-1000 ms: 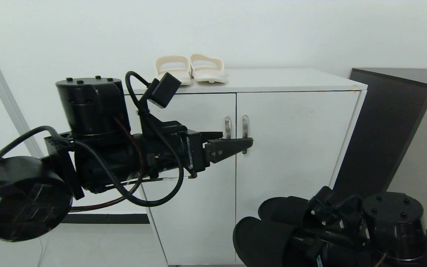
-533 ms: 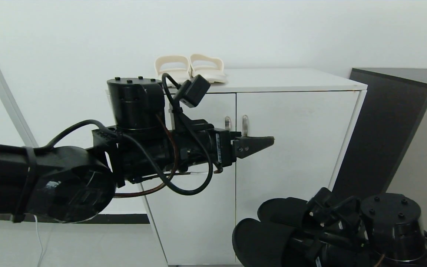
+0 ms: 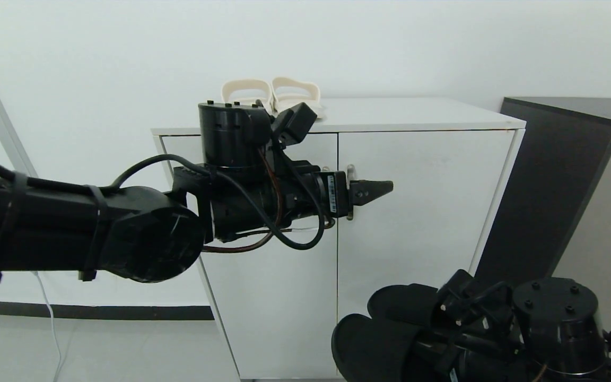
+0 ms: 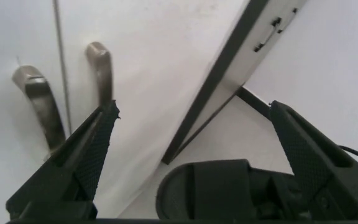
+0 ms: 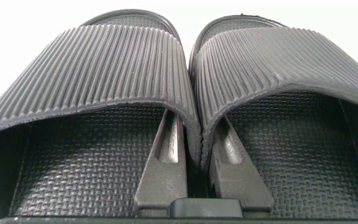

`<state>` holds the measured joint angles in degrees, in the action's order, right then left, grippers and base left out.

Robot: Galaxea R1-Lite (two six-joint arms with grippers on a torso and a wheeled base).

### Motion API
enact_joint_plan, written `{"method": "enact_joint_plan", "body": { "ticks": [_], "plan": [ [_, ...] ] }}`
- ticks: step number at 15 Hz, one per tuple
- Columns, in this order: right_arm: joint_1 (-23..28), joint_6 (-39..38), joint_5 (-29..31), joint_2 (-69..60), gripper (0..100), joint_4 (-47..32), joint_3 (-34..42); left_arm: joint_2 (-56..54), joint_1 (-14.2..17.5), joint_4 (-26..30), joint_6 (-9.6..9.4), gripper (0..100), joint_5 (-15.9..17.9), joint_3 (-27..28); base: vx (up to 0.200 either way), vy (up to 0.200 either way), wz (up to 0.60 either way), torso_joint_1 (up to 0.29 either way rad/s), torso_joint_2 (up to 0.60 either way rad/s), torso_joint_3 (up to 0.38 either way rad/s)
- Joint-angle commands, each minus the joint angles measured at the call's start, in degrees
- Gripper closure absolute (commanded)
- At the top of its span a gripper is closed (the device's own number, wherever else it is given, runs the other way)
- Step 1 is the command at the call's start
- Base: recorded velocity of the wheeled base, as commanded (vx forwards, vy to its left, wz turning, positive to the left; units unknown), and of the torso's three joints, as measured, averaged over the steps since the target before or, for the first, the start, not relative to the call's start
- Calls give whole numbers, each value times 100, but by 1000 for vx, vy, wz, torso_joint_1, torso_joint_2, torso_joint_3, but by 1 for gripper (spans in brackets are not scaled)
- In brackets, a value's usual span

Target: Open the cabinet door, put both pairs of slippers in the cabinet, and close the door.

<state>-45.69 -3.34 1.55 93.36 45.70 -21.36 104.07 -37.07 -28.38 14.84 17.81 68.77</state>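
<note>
The left tool (image 4: 194,112) stands wide open at the closed white cabinet doors (image 3: 417,212). One finger (image 4: 82,158) is just beside the two upright metal handles (image 4: 99,65); I cannot tell whether it touches them. Above and behind this tool, a pair of cream slide slippers (image 3: 271,93) rests on the cabinet top. Low and well apart from it, the right tool (image 5: 197,165) pinches the pair of black ribbed slippers (image 5: 123,68) together, one finger inside each strap.
</note>
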Motion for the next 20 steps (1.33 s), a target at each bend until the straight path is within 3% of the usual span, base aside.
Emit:
{"method": "enact_joint_plan", "body": {
  "ticks": [1,9,12,20],
  "plan": [
    [-1,0,3,16,100,0,0,228,7,-1,11,0,-23,119,0,0,0,0,0,0],
    [-1,0,-5,42,100,0,0,421,95,-10,160,0,-155,322,0,0,0,0,0,0],
    [-28,0,3,42,100,0,9,632,139,-10,160,0,-463,524,0,0,0,0,0,0],
    [-36,0,-5,51,100,0,18,887,156,-10,178,0,-428,629,0,0,0,0,0,0]
  ]
}}
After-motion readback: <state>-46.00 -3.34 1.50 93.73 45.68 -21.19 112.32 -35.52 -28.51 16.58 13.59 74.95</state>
